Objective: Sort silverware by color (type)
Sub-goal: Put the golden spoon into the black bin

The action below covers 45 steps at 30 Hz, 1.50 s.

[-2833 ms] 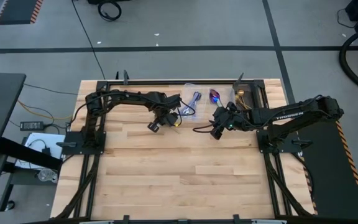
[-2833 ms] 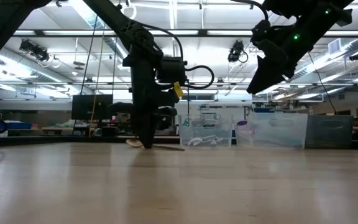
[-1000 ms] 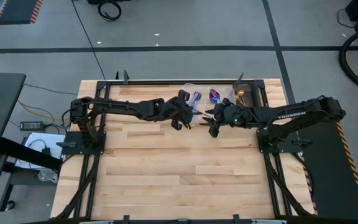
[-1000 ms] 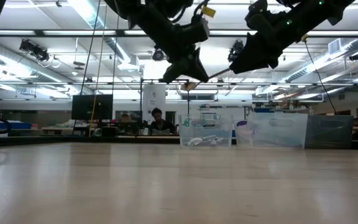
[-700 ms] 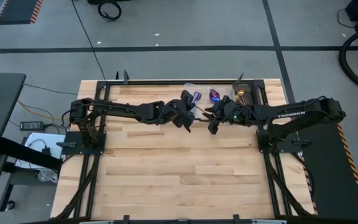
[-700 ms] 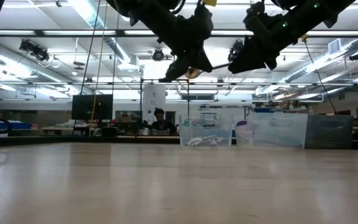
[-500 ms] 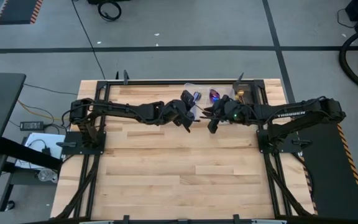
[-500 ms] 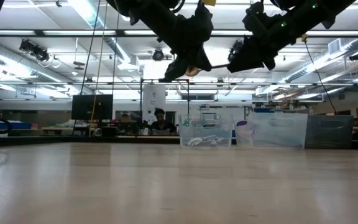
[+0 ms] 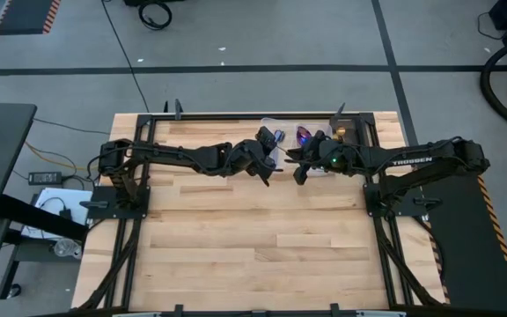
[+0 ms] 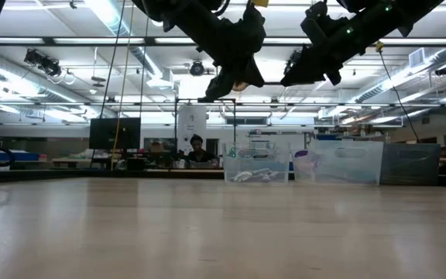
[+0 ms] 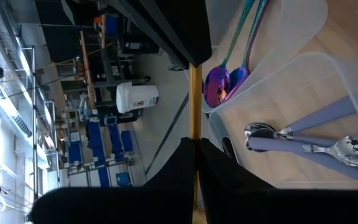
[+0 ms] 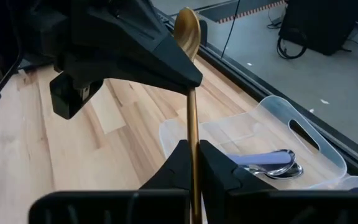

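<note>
A gold spoon (image 12: 191, 112) hangs in the air over the table's far middle, roughly level, between my two grippers. My left gripper (image 11: 196, 148) is shut on it near the bowl (image 12: 187, 26). My right gripper (image 12: 191, 154) is shut on the handle farther along. Both also show in the low view, my left gripper (image 10: 235, 84) and my right gripper (image 10: 289, 77). In the clear tray (image 12: 303, 140) lie silver spoons with lavender handles (image 11: 303, 140). Beside them are purple-blue spoons with teal handles (image 11: 219, 87). My left gripper pinches the gold spoon's handle just behind the bowl (image 12: 190, 87) between its two fingers, coming level from the table's left. The spoon is clear of the table. My right gripper pinches the handle (image 12: 192, 140) farther from the bowl, coming level from the table's right, with its fingers running along the handle.
The clear tray compartments (image 9: 275, 134) stand along the table's far edge, just beyond the grippers. A purple-blue piece (image 9: 304, 135) and gold pieces (image 9: 340, 136) show in them. Bare wooden tabletop (image 9: 253, 238) lies on the near side. A person (image 10: 196, 151) sits in the room behind.
My left gripper has carried the gold spoon a little toward the table's right. My right gripper has moved in toward it and shut on the spoon's handle. The spoon stays roughly level in the air, now held at both ends.
</note>
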Motion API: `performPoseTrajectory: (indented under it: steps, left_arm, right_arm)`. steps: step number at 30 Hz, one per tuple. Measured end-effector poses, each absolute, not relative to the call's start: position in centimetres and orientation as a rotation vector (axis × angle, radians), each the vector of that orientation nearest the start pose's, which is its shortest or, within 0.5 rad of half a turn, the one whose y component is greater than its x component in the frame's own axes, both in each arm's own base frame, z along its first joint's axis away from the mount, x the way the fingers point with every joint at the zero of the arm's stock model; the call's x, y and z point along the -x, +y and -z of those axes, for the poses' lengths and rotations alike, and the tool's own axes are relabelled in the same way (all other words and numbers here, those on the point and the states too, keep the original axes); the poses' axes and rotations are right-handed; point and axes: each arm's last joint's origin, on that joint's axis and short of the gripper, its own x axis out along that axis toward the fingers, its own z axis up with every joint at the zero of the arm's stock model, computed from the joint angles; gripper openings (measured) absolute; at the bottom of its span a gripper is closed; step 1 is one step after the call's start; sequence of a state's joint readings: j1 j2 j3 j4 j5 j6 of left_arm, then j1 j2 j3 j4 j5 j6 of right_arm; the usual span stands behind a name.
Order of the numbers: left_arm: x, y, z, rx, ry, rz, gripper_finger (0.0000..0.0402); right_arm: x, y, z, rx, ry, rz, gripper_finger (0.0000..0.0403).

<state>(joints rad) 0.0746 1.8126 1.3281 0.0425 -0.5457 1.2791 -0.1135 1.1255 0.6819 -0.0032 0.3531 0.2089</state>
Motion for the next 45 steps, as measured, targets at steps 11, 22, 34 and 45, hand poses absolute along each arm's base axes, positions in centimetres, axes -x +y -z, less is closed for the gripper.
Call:
performPoseTrajectory:
  steps: [11,22,34,45]
  left_arm:
    - [-40.9,4.6,-25.9,-1.304,0.765,-0.252,0.0014]
    - [-41.1,4.3,-26.1,-1.146,0.697,-0.299,0.0107]
    - [-40.8,3.3,-24.9,-0.677,0.661,-0.235,0.0132]
    - [-40.3,2.8,-24.0,-0.448,0.693,-0.098,0.0103]
  right_arm:
    - [-23.6,-3.7,-25.0,-0.144,0.399,0.501,0.0018]
    - [-23.5,-3.9,-24.8,-0.114,0.423,0.518,0.0018]
    - [-20.5,-4.9,-23.5,-0.055,0.640,0.845,0.0018]
    - [-15.7,-6.0,-23.0,-0.107,0.833,1.138,0.0023]
